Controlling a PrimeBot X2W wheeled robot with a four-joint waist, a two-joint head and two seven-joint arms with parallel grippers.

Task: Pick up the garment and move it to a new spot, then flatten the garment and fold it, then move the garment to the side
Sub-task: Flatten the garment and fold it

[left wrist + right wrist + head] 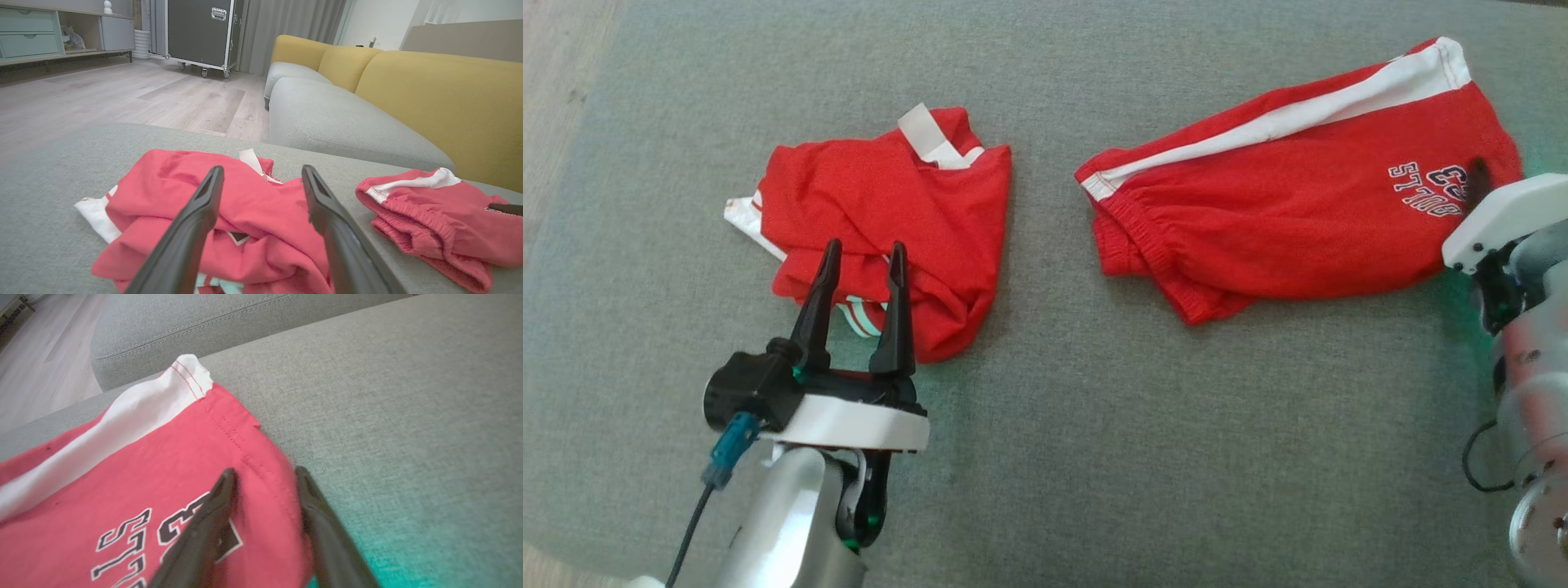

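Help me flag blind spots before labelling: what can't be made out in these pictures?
Right pincer grip: right wrist view, fingers blurred astride the shorts hem; head view, its white housing covers them.
Shorts lettering: partly covered by that pincer; cut by the right wrist view's bottom edge.
Crumpled red garment type: folds and left pincer hide it.

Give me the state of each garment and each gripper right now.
Crumpled red garment: bunched in a heap on the grey cushion, not held.
Red shorts: lying fairly flat, waistband wrinkled, lettering facing up.
Left gripper: open, fingers over the heap's near edge; contact unclear.
Right gripper: jaws apart, astride the shorts' hem near the lettering.
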